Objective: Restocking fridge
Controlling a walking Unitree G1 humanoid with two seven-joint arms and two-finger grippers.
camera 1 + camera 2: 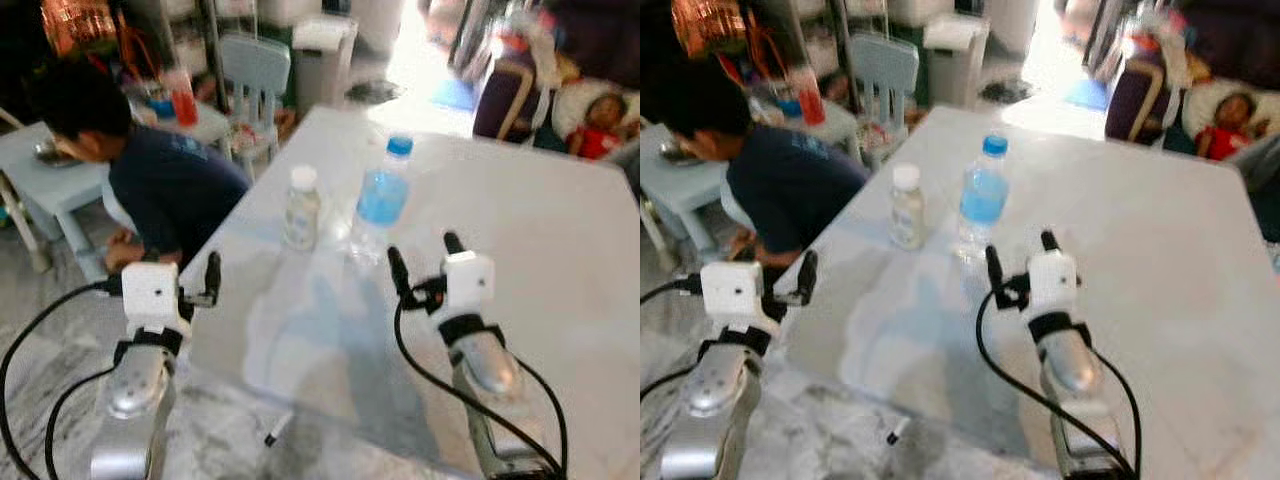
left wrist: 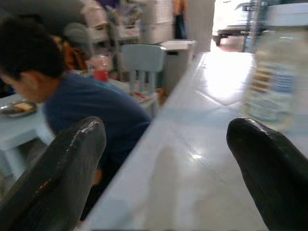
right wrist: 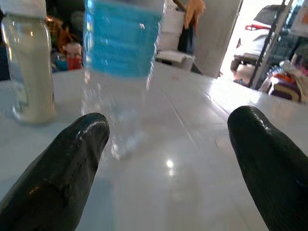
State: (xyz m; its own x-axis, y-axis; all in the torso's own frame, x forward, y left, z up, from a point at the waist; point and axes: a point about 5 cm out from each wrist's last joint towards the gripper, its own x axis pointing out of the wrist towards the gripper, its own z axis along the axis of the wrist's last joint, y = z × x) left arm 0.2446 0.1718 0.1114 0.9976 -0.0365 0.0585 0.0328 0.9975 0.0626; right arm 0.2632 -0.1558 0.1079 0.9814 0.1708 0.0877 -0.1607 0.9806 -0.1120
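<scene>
Bench (image 1: 560,240): a wide white bench stands in front of me. I stand at its near corner, so both bottles are within my reach.
Person (image 1: 150,170): a person in a dark blue top bends down beside the left edge of the bench, close to my left arm. I judge that I must move this arm with care.
Water bottle (image 1: 383,196): a clear bottle with a blue label and a blue cap stands upright on the bench. It is just ahead of my right fingers, a little toward my left. I think it is the first thing I should take for the fridge, because it is the nearest.
Small bottle (image 1: 301,208): a pale bottle with a white cap stands upright just beside the water bottle, on its left. The two do not touch, as far as I can tell, so I can take one without pushing the other.
Right gripper (image 1: 425,256): it hovers low over the bench. Its fingers (image 3: 62,168) are released, wide apart and empty, and they point to the water bottle.
Left gripper (image 1: 196,277): it is at the left edge of the bench. Its fingers (image 2: 57,168) are also released and hold nothing.
Fridge: I cannot tell where it is.
</scene>
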